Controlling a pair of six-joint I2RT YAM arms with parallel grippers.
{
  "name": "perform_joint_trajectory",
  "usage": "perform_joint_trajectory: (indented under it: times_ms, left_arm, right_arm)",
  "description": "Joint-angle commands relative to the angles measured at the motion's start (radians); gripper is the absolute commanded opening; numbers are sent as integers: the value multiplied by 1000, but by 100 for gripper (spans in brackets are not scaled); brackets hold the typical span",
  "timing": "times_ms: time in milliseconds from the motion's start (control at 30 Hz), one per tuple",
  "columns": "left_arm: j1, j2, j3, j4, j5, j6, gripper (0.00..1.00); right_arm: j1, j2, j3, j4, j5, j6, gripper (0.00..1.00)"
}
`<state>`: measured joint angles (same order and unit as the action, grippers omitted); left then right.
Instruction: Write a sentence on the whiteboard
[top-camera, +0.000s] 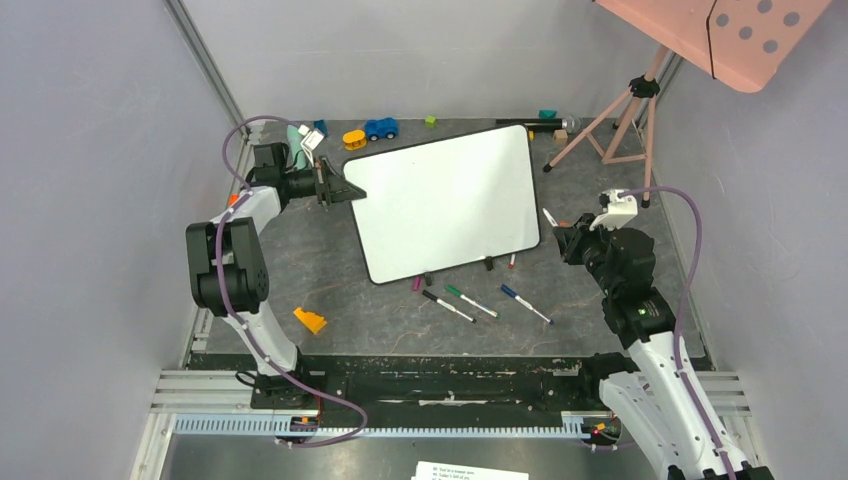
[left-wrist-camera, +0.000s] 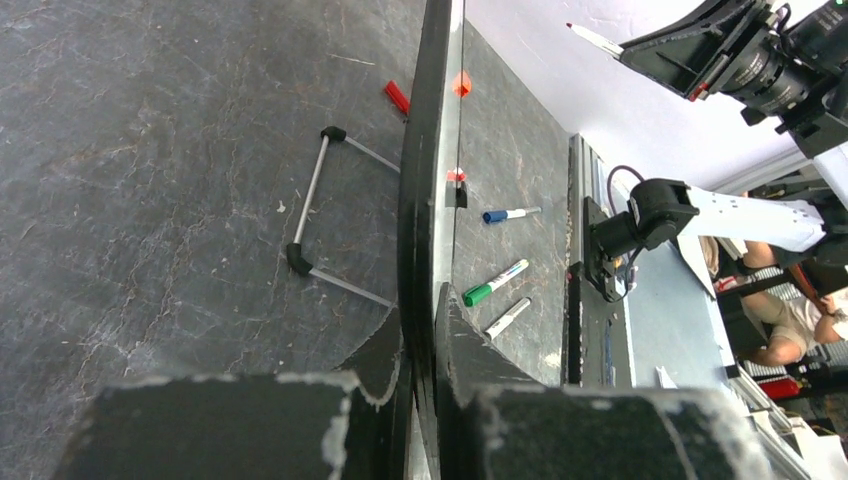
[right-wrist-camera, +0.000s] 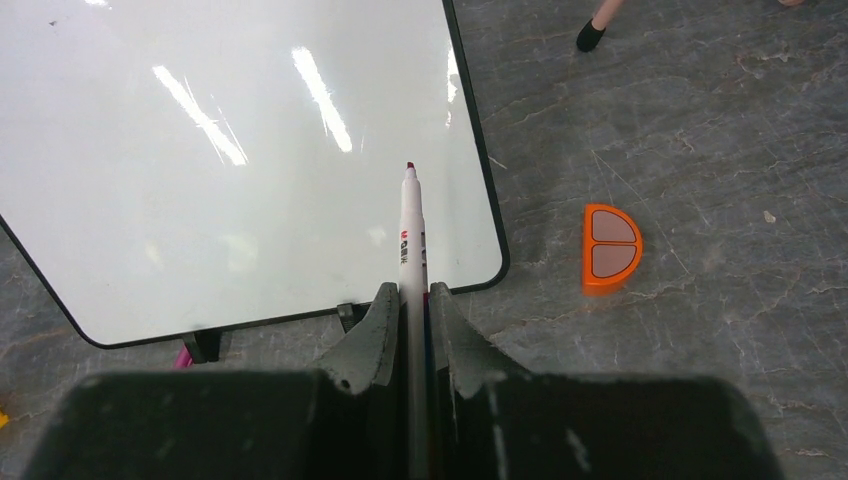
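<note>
Whiteboard (top-camera: 445, 205) stands tilted on the table (top-camera: 330, 285) — the left claw (top-camera: 345, 190) pinches its edge. The right claw (top-camera: 562, 233) squeezes a marker (right-wrist-camera: 411, 230), tip pointing at the whiteboard.

There is one whiteboard (top-camera: 445, 205), a large glossy white rectangle in a thin black frame, and five slim white markers: a red-capped marker, a black-capped marker (top-camera: 447, 306), a green-capped marker (top-camera: 470, 300), a blue-capped marker (top-camera: 525, 303) and one uncapped marker (right-wrist-camera: 410, 215) with a dark red tip. Two black grippers show, the left gripper (left-wrist-camera: 420, 310) and the right gripper (right-wrist-camera: 411, 292), plus one orange plastic wedge (top-camera: 310, 320) and one blue toy car (top-camera: 381, 128).
</note>
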<state>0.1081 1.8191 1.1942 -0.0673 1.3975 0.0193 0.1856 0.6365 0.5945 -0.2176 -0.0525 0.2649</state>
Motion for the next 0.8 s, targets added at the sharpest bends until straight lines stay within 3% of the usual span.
perform_joint_trajectory:
  times_ms: [0, 233, 567, 767]
  left_arm:
    - [-35, 37, 5, -141, -153, 360, 2]
    - [-82, 6, -18, -135, -278, 360, 2]
    - [-80, 5, -19, -152, -248, 380, 2]
    - [-68, 67, 72, -303, -192, 444, 2]
  right_arm:
    - [-3, 0, -5, 48, 3, 0, 0]
    - [-3, -4, -9, 49, 6, -2, 0]
    - [-3, -20, -1, 28, 17, -4, 0]
    - [-3, -35, 4, 17, 36, -6, 0]
